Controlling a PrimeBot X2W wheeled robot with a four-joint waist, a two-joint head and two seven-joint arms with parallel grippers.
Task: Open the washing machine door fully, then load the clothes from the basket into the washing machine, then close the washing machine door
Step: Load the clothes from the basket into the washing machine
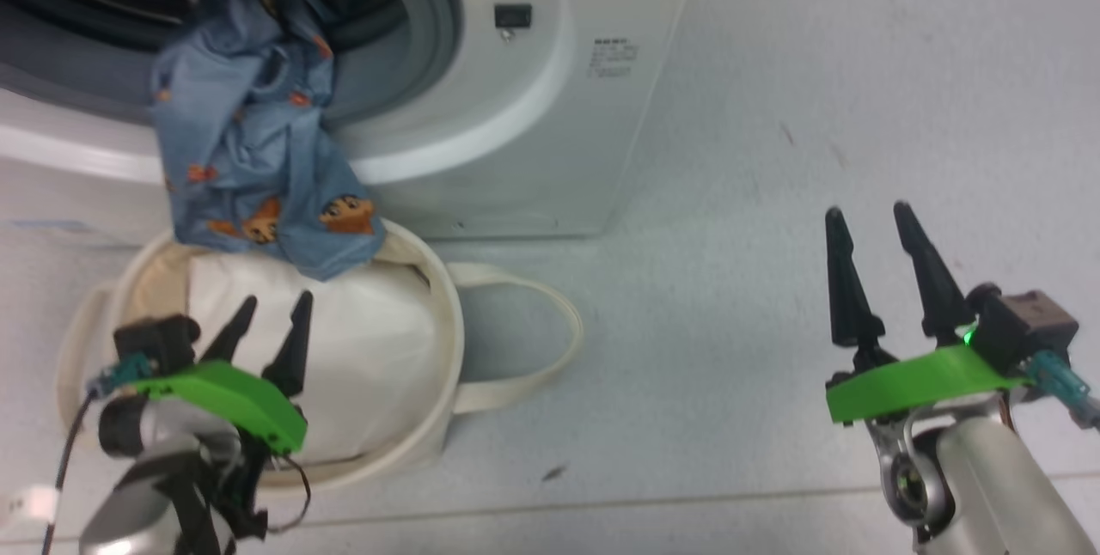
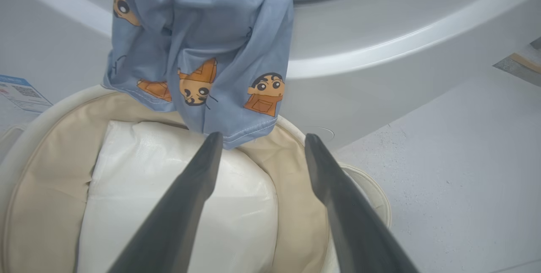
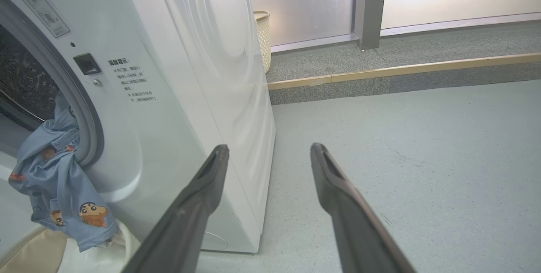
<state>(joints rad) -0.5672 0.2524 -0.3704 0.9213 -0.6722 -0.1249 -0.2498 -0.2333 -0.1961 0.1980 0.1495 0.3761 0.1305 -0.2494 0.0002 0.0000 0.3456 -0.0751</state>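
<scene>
Light blue clothes (image 1: 249, 143) with orange cartoon prints hang out of the washing machine (image 1: 524, 108) mouth, the lower end draping onto the rim of the cream basket (image 1: 443, 340). My left gripper (image 1: 275, 306) hovers open over the basket, its fingertips just short of the cloth's hem (image 2: 236, 131). White padding (image 2: 177, 205) lies in the basket. My right gripper (image 1: 868, 216) stands open and empty over the floor, to the right of the machine. The clothes (image 3: 59, 188) spill over the grey gasket in the right wrist view. The washing machine door is out of view.
The basket's loop handle (image 1: 550, 340) lies on the grey floor toward the right. A blue label (image 2: 19, 93) sits low on the machine's front. Behind the machine stand a woven bin (image 3: 263, 38), a raised step (image 3: 401, 74) and frosted panels.
</scene>
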